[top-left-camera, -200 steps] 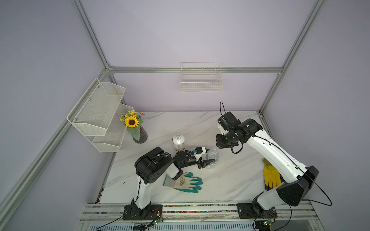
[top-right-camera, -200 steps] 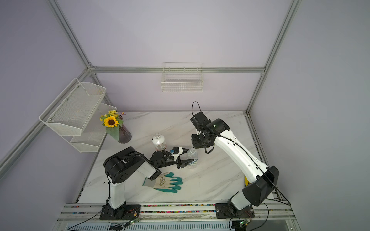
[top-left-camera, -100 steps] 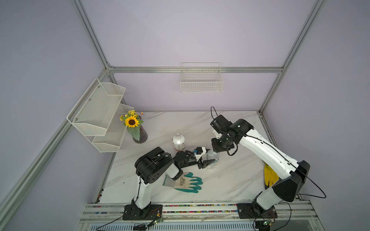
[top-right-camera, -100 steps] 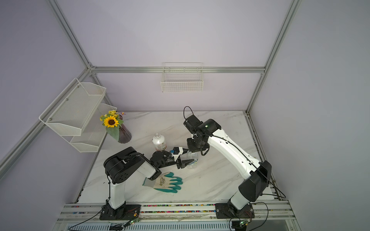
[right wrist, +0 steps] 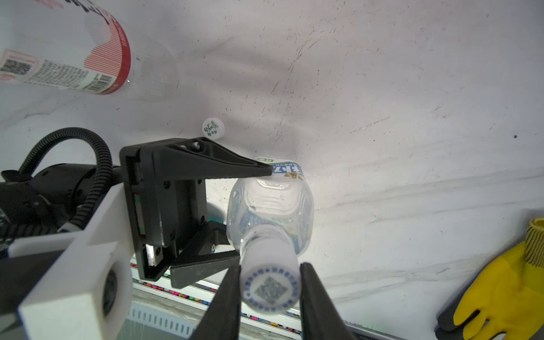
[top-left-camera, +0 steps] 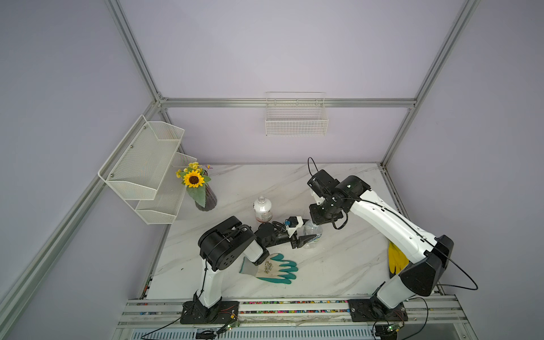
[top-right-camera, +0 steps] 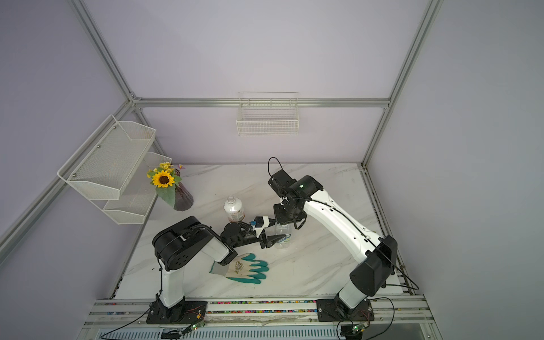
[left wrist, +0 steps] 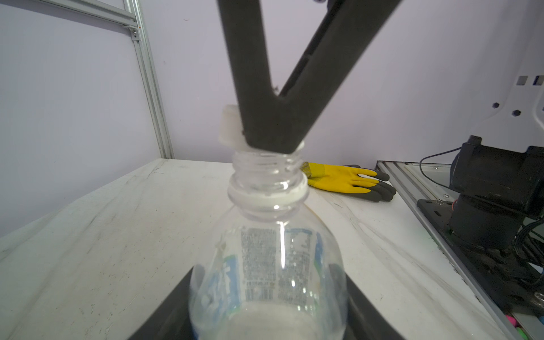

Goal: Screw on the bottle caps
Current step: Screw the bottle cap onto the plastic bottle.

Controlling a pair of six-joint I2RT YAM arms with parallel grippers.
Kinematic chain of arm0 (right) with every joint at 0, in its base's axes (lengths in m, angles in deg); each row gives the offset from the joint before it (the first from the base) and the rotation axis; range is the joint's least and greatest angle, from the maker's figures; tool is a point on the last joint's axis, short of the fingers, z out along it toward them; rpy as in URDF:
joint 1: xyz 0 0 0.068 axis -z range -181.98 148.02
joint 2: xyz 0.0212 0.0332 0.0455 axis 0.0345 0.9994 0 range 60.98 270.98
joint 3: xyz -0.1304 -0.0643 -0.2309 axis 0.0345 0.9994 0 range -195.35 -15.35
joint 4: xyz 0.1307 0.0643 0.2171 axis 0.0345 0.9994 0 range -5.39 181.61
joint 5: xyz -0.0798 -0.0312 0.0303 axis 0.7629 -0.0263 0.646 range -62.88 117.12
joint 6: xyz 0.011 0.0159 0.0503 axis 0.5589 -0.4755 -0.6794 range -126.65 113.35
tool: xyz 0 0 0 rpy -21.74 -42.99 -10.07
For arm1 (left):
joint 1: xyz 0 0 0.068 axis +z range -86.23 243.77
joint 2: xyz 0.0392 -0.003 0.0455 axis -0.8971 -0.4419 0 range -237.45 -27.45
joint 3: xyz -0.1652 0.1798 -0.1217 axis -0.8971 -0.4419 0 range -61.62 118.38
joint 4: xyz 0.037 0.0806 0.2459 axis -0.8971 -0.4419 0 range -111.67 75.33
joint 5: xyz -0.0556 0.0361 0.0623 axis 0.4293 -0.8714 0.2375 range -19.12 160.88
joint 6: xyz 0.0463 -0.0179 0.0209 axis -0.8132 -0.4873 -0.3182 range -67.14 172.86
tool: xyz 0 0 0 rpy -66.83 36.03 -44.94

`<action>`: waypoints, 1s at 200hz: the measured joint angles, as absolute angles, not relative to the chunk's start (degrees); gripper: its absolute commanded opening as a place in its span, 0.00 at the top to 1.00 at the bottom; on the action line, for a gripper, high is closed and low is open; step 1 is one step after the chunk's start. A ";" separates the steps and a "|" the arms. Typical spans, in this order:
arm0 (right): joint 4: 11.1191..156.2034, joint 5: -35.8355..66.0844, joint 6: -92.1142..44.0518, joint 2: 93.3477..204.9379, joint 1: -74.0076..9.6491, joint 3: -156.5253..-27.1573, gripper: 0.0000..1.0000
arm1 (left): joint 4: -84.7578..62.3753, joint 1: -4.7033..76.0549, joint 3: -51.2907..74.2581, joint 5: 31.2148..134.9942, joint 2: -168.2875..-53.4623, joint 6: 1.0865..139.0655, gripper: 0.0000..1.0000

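1 cap (right wrist: 269, 290) atop clear btl (right wrist: 269, 203)

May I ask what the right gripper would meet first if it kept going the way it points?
Most likely the clear bottle: its open neck sits directly under the held cap, perhaps already touching.

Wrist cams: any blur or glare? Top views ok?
Left wrist view: clear plastic bottle with blue-and-white label is blurred near its base, with glare streaks on the shoulder. Right wrist view: small white screw cap looks soft, marble tabletop scratches sharp. Both top views: even light, faint shadows.
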State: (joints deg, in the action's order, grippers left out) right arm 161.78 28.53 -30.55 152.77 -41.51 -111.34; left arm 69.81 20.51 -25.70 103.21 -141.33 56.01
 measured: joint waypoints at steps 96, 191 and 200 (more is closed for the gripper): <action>162.13 28.31 -30.18 152.85 -42.01 -110.92 0.69 | 69.44 20.14 -25.46 103.10 -141.33 56.01 0.37; 162.46 29.19 -29.28 154.12 -42.14 -111.95 0.67 | 68.74 20.14 -25.17 102.88 -141.33 56.01 0.37; 162.57 29.23 -29.17 154.32 -42.14 -112.17 0.67 | 68.66 20.14 -25.15 102.82 -141.33 56.01 0.37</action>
State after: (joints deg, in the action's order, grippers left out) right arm 162.57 29.23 -29.17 154.32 -42.14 -112.17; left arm 68.66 20.14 -25.15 102.82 -141.33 56.01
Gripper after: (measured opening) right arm 0.331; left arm 0.636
